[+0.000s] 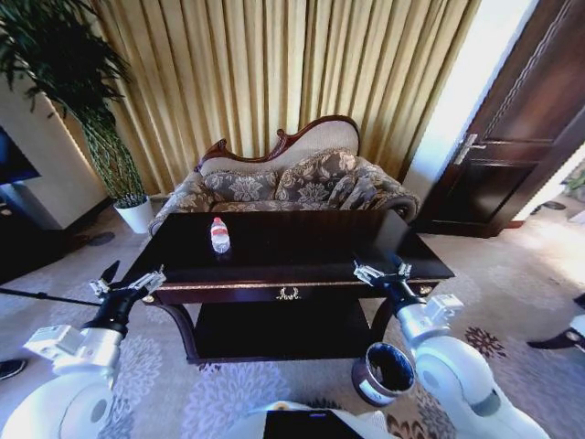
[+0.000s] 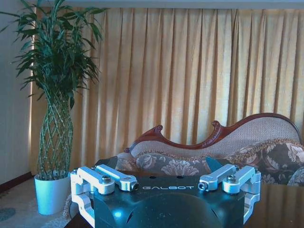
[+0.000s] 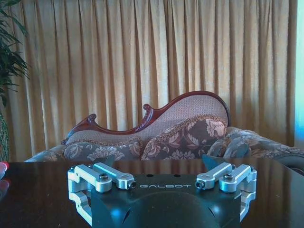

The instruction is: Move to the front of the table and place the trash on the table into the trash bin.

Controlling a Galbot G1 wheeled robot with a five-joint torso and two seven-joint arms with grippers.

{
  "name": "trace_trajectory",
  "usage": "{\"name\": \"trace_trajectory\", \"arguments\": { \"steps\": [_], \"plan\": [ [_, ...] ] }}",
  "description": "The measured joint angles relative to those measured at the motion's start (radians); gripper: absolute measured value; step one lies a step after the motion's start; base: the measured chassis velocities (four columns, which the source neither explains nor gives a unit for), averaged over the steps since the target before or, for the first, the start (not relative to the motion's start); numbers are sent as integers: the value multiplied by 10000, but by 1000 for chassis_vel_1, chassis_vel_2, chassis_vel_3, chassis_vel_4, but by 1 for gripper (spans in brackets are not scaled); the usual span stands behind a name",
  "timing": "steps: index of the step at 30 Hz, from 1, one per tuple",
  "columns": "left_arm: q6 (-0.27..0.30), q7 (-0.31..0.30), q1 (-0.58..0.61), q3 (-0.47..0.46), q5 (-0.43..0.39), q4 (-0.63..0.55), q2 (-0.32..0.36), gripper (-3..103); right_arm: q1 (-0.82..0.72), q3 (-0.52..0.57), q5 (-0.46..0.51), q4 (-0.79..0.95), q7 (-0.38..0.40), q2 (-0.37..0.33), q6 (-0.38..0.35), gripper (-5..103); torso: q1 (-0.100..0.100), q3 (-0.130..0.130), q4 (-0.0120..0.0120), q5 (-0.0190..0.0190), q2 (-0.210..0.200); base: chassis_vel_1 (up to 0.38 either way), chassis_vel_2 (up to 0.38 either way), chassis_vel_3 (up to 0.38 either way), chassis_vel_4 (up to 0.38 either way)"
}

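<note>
Both sets of jaws stand apart, nothing between them. L gripper hangs at the table's front-left corner, R gripper at the front-right edge; both arms reach fwd from the robot's shoulders, wrists level, fingers aimed across the table toward the sofa.

Bin sits on the carpet just below the R arm, beside the table's front-right leg, tipped a bit so its dark inside shows; seen from the head cam.

Bottle lies on its side on the dark top, left of centre, nearer the far edge, well apart from either gripper. R wrist cam catches just a bit of red at the pic's edge, low on the tabletop, prob. the bottle cap, can't tell for sure. L wrist cam looks past its own fingers over the table corner.

Beyond the table: sofa w/ carved back, plant in a white pot left of it, gold curtain behind.
</note>
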Motion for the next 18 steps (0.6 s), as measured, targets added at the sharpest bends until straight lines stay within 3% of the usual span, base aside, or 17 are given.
{"name": "trace_trajectory", "arguments": {
  "steps": [10, 14, 18],
  "plan": [
    [47, -227, -364, 227, -61, 0, 240, 100, -148, 17, -27, -21, 201, 9, 218, 100, 6, 2, 0, -2, -2, -73, 89, 73, -92],
    [410, -784, -1004, 425, -437, 123, 747, 100, -233, 37, -49, -13, 220, 10, 244, 100, 0, 0, 0, 0, 1, 0, 0, 0, 0],
    [859, -1688, -2094, 867, -973, 765, 1750, 100, -319, 52, -87, -19, 238, 51, 249, 100, -4, -1, -1, 0, 3, 0, 0, 0, 0]
  ]
}}
